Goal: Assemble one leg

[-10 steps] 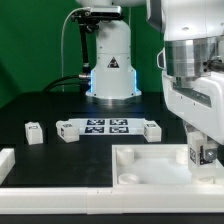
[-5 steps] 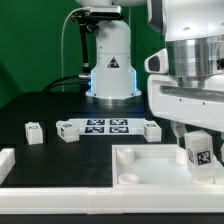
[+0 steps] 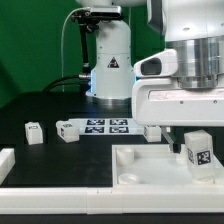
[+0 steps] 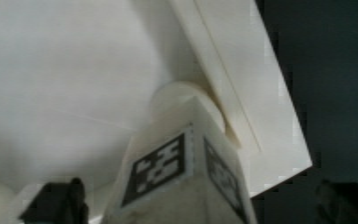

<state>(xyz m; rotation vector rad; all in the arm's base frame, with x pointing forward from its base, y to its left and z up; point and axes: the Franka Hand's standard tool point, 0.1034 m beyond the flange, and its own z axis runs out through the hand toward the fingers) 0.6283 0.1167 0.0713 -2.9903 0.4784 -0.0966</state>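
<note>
A leg [image 3: 198, 152], a small white block with a black-and-white tag, stands upright in the corner socket of the large white plate [image 3: 140, 168] at the exterior view's right. My gripper [image 3: 195, 138] hangs just above and around it, open. In the wrist view the leg [image 4: 172, 175] rises between my dark fingertips [image 4: 57, 203], with a gap on both sides, and its foot sits in the round socket [image 4: 190, 100]. Nothing is held in my gripper [image 4: 197, 206].
Three more legs lie on the dark table: one [image 3: 34, 132] at the left, and two [image 3: 68, 130] [image 3: 152, 130] at the ends of the marker board [image 3: 105, 125]. The robot base [image 3: 110, 70] stands behind. A white piece [image 3: 5, 160] sits at the front left edge.
The jaws have opened and let go of the leg, which stays upright in the plate's corner. The hand has stayed at the same height and place.
</note>
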